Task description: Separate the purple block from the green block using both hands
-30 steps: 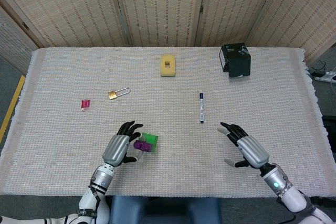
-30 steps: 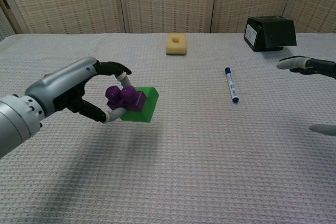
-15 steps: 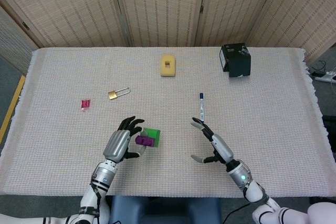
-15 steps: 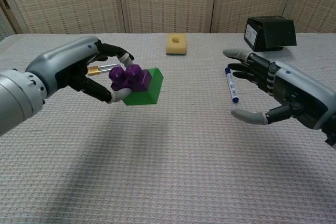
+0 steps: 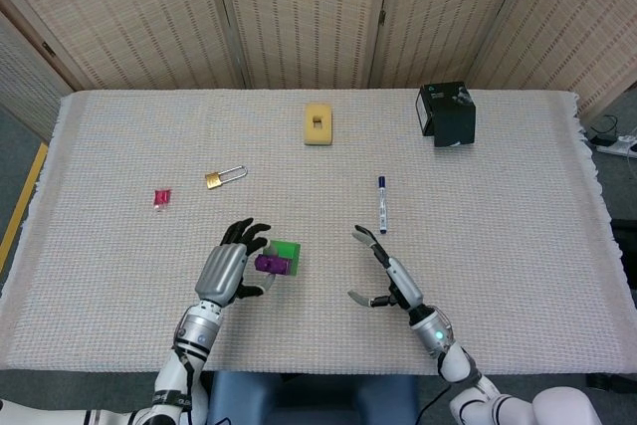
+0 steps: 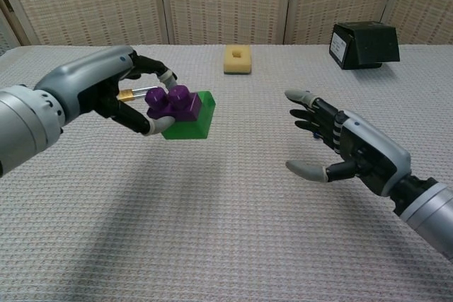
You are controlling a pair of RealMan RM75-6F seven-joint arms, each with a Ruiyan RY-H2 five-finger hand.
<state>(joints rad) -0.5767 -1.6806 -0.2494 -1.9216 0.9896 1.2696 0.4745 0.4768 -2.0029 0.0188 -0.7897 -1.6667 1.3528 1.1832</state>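
Observation:
My left hand (image 5: 227,271) (image 6: 106,93) holds the joined blocks up off the table, pinching the purple block (image 5: 269,265) (image 6: 170,102) between thumb and fingers. The green block (image 5: 287,252) (image 6: 192,118) is still stuck to the purple one, on the side facing my right hand. My right hand (image 5: 388,271) (image 6: 345,148) is raised too, fingers spread wide, palm turned toward the blocks. A clear gap separates it from the green block; it holds nothing.
On the cloth-covered table (image 5: 518,196) lie a blue marker (image 5: 381,203), a brass padlock (image 5: 225,177), a small red item (image 5: 161,197), a yellow sponge block (image 5: 318,124) (image 6: 238,59) and a black box (image 5: 447,112) (image 6: 363,44) at the back right.
My left hand lifted the joined blocks higher. My right hand swept in from the right edge toward the blocks and now faces them, still spread.

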